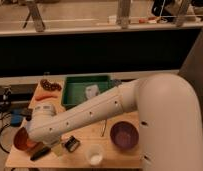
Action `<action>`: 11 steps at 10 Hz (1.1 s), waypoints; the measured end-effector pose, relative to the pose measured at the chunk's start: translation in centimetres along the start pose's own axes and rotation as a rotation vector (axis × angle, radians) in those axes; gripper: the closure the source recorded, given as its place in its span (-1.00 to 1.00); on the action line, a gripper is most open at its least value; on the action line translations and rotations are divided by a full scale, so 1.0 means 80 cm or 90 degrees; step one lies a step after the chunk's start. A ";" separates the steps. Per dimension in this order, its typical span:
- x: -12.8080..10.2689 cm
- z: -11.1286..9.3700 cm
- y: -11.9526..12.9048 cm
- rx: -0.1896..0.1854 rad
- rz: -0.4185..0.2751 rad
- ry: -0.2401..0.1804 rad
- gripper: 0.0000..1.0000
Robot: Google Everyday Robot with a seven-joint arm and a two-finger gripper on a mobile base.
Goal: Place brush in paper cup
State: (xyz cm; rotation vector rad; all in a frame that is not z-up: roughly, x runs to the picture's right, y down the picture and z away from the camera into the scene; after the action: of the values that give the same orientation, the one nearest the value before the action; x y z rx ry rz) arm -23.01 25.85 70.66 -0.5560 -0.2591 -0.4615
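My pincer is low over the front left of the pale wooden surface. It sits under my own white forearm, which hides most of it. I cannot tell whether it is apart, together or clamped on anything.

Two dark things lie close to it. A black elongated stick rests flat at the front edge, just beside the orange-brown round bowl. A small dark block with pale edges sits on the other side of the pincer. I judge the stick to be the brush, since its shape would fit a cup, but I cannot be sure of this. Neither thing looks lifted; both seem to lie on the surface.

The small round white paper cup stands upright at the front edge, to the right of the block and apart from it. The wide purple bowl is near it on its right. As far as I can see the cup holds nothing dark, and no handle pokes above its rim.

By my reckoning the task is at its very start. I am near the brush, but I cannot tell whether I have a grasp yet. The lift, the carry rightward to the cup and the drop into its mouth all remain. The green rectangular tray behind plays no part.
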 end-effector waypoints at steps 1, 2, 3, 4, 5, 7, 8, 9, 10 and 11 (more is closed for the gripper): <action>0.004 0.012 -0.001 -0.006 0.018 0.006 -0.60; 0.008 0.024 -0.001 -0.017 0.031 0.005 -0.60; 0.015 0.035 -0.002 -0.027 0.045 0.000 -0.60; 0.024 0.046 -0.003 -0.037 0.058 -0.003 -0.60; 0.030 0.054 -0.005 -0.043 0.068 -0.006 -0.60; 0.036 0.064 -0.006 -0.048 0.083 -0.010 -0.60; 0.039 0.070 -0.004 -0.050 0.092 -0.014 -0.60; 0.041 0.077 -0.003 -0.051 0.098 -0.017 -0.60; 0.041 0.083 -0.004 -0.053 0.100 -0.020 -0.60; 0.041 0.089 -0.005 -0.056 0.104 -0.021 -0.60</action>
State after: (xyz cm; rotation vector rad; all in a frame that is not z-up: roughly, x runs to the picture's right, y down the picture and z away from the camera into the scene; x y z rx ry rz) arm -21.15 28.42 77.86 -0.6659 -0.2233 -0.3068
